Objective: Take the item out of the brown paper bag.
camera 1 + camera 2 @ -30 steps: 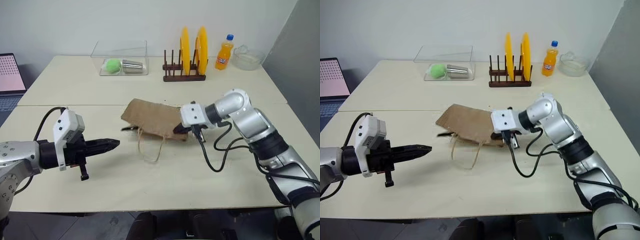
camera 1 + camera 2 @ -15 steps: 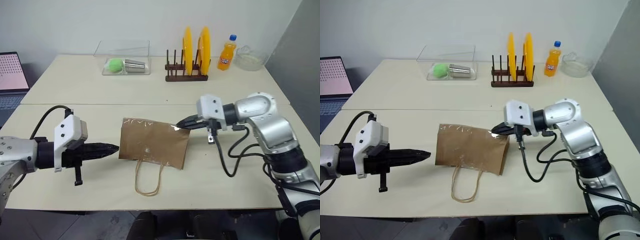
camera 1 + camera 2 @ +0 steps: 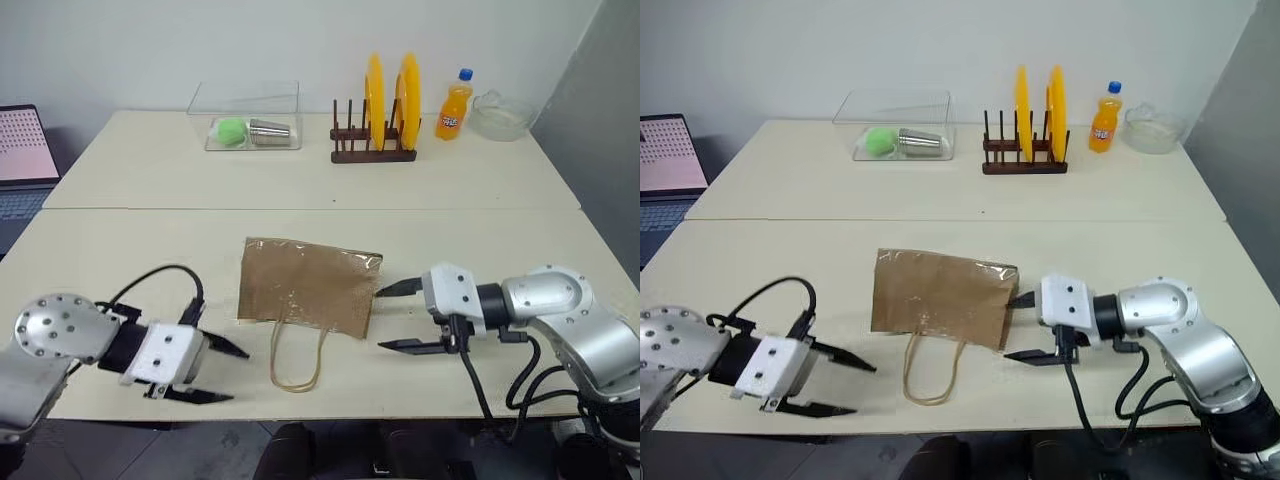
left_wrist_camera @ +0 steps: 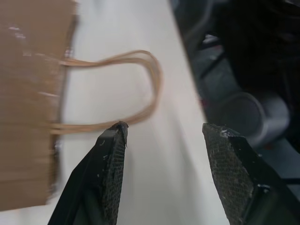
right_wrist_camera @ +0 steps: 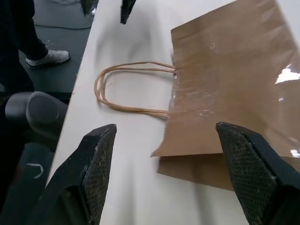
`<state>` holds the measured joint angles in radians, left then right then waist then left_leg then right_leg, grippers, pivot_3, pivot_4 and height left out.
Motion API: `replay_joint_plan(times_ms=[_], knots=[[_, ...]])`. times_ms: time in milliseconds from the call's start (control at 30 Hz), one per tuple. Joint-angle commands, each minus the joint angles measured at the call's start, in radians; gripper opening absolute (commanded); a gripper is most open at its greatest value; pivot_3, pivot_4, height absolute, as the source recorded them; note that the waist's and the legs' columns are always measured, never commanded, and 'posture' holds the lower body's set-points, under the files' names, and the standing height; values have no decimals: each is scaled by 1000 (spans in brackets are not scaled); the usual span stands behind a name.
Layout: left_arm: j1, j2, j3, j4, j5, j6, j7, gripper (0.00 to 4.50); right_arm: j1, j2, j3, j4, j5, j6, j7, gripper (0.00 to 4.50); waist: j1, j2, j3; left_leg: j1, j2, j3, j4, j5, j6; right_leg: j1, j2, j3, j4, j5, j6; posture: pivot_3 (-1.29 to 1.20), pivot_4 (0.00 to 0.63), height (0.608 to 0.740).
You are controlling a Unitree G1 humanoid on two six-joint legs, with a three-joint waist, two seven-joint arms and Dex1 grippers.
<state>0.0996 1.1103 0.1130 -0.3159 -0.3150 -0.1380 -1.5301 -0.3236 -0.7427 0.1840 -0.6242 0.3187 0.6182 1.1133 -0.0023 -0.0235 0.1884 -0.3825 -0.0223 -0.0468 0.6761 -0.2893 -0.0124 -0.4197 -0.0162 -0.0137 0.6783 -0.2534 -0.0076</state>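
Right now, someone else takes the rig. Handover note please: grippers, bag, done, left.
Left gripper: open, holding nothing, at the near table edge beside the tan cord loop handles.
Right gripper: open, holding nothing, at the bag's right side.
Creased brown kraft paper bag: lying flat mid-table, handles toward the robot.
Done: bag laid flat between the grippers.
Left: item can't be seen; open the bag, take it out.

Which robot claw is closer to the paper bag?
The right gripper, its tips just beside the brown paper bag's edge. The left gripper sits farther off, near the handles.
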Motion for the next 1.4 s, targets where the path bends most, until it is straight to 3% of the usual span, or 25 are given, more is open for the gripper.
replay_joint_plan(times_ms=[33,267,467,767,1167,1400], knots=[[-26,-27,-52,41,59,-158,-7,2706,20,-3,-3,-64,22,32,-53,3629,1,0,0,0,0,0,0,0,0,0,0,0,0,0,0,0,150,740],[-189,-144,-188,192,171,-363,56,2706,93,-76,44,-122,25,58,-66,3629,3,-1,0,0,0,0,0,0,0,1,0,-1,-1,0,1,0,150,740],[-268,-204,-278,259,195,-403,84,2706,105,-68,43,-151,49,90,-109,3629,-2,-1,0,0,0,-1,0,0,0,1,1,-1,0,0,1,0,150,740],[-366,-209,-312,436,250,-616,119,2706,153,-87,20,-191,82,111,-147,3629,-1,-1,-1,0,0,0,1,0,0,1,1,-1,0,0,1,0,150,740],[-362,-202,-341,420,184,-626,156,2706,209,-137,-2,-212,118,103,-151,3629,0,-1,-1,0,0,-1,1,0,0,1,1,-2,0,0,1,0,150,740],[-388,-252,-368,470,267,-687,222,2706,215,-138,14,-215,112,95,-171,3629,0,-1,-1,1,0,-1,1,0,0,2,1,-2,0,0,2,0,150,740]])
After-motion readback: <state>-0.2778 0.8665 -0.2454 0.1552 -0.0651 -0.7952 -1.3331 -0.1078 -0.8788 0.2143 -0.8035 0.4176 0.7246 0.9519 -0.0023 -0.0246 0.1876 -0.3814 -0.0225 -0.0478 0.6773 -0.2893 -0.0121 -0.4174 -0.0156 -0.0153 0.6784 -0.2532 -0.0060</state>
